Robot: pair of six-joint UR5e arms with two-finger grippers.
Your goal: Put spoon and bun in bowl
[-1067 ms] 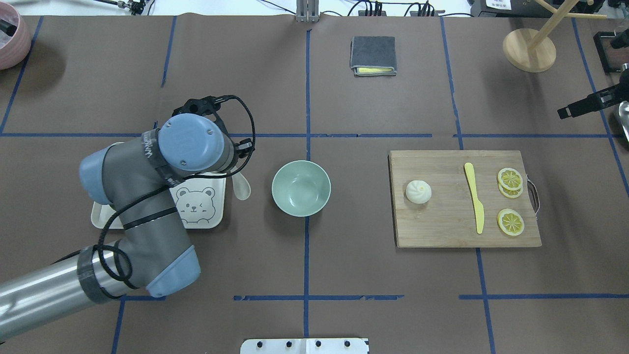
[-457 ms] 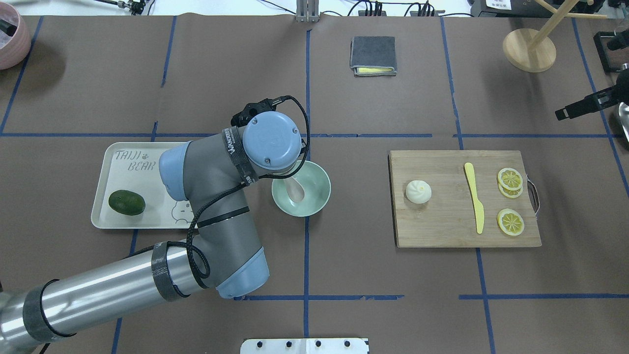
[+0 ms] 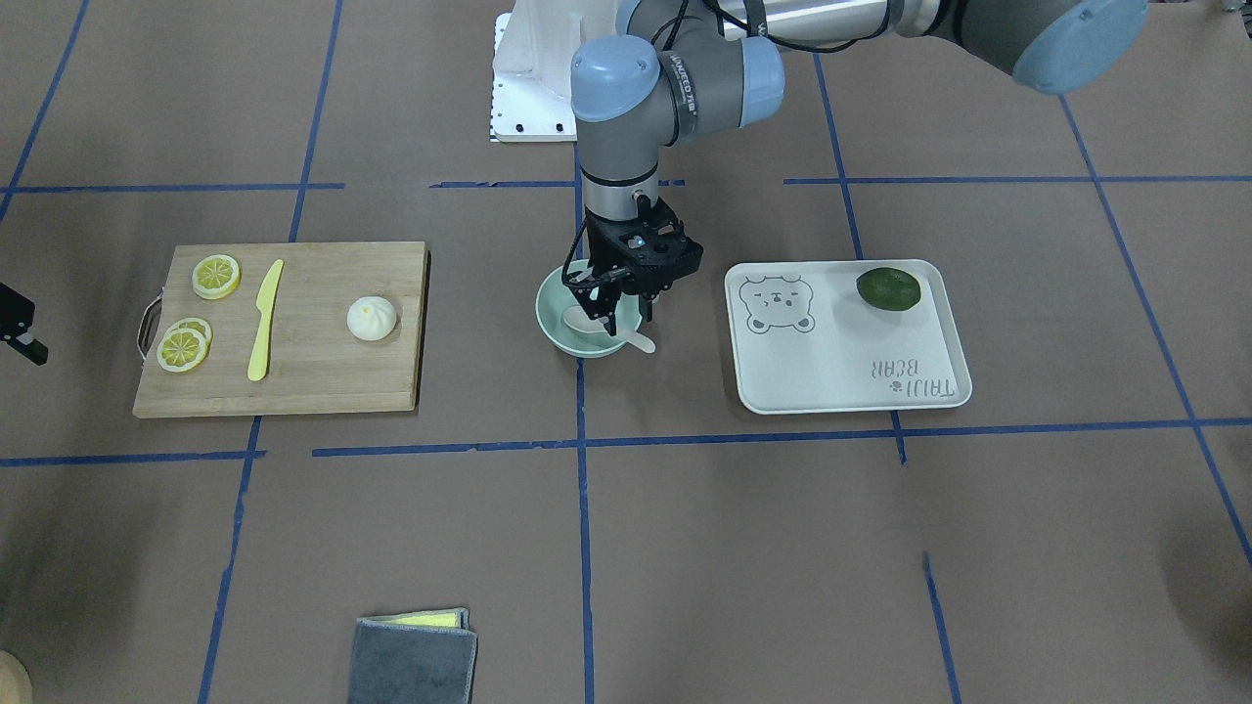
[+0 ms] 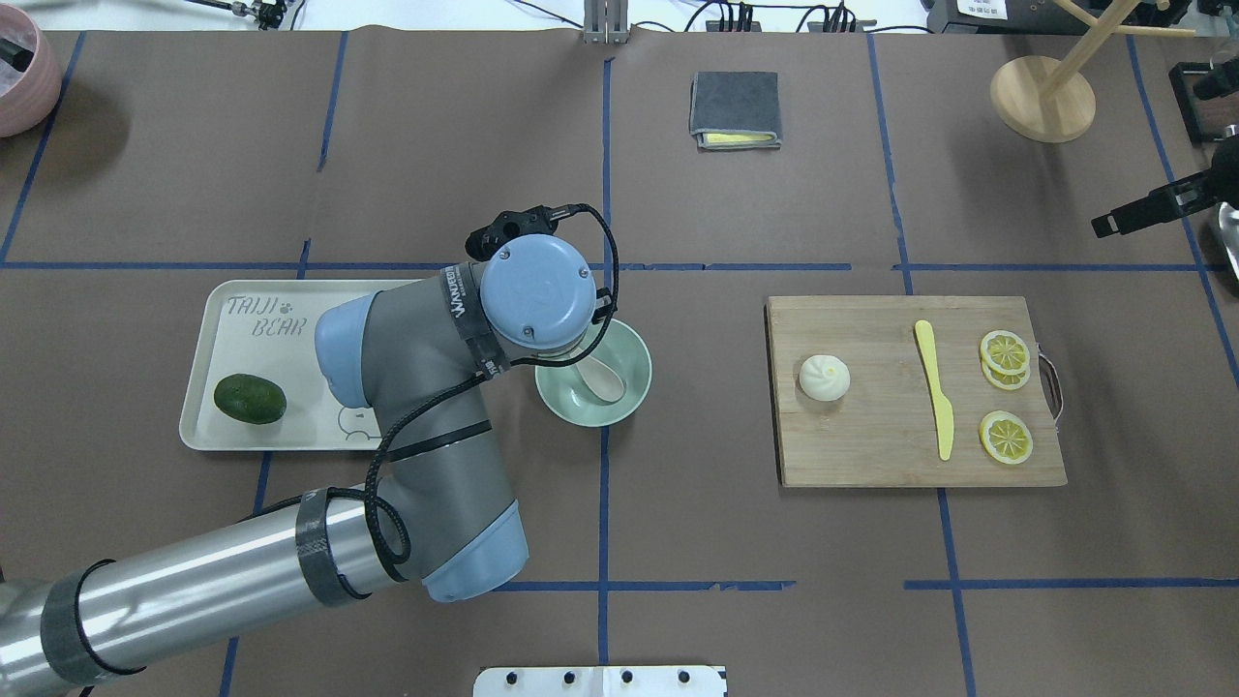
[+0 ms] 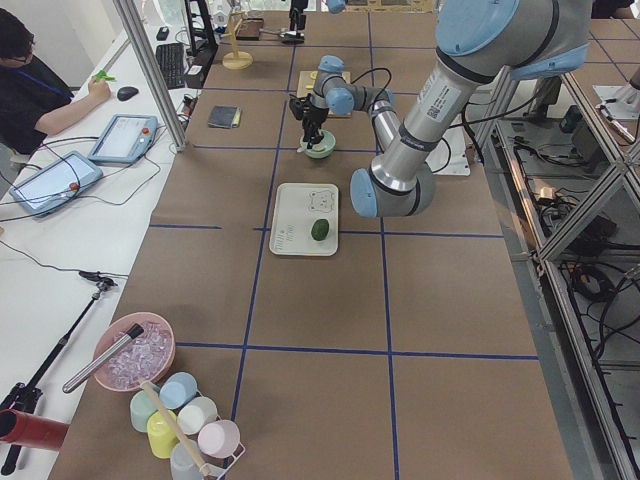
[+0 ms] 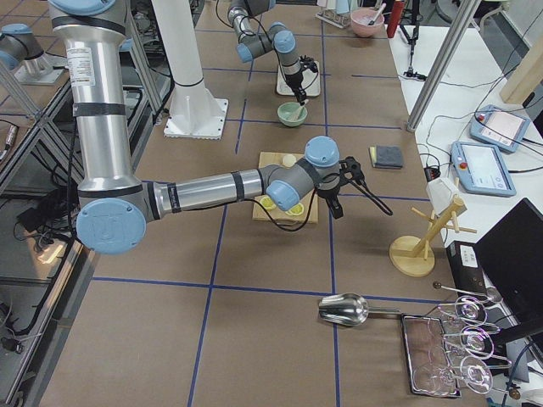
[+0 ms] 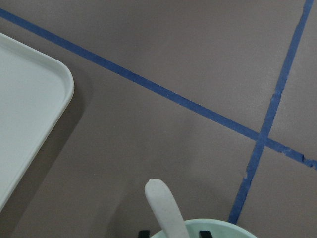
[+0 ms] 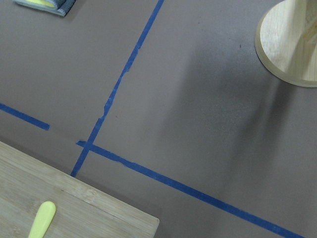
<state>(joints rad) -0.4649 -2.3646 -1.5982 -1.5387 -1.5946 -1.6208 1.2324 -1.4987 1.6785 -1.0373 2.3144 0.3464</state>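
The mint-green bowl (image 4: 571,404) stands at the table's middle. The pale beige spoon (image 4: 605,379) lies in it, scoop down, with its handle (image 3: 637,341) over the rim (image 3: 550,328). My left gripper (image 3: 618,311) hangs just above the bowl, its jaws apart on either side of the spoon handle (image 7: 163,203) without touching it. The overhead view hides it under the wrist. The white pleated bun (image 4: 824,377) sits on the wooden cutting board (image 4: 871,445). My right gripper (image 4: 1105,224) is far off at the right edge; its jaws do not show clearly.
A yellow knife (image 4: 935,387) and lemon slices (image 4: 1005,352) lie on the board. A white bear tray (image 4: 261,319) with a dark green fruit (image 4: 249,398) is left of the bowl. A folded grey cloth (image 4: 735,108) and a wooden stand (image 4: 1042,97) are at the far side.
My left arm has swung right from the tray to the bowl, carrying the spoon. The spoon has gone into the bowl and now leans on its rim.
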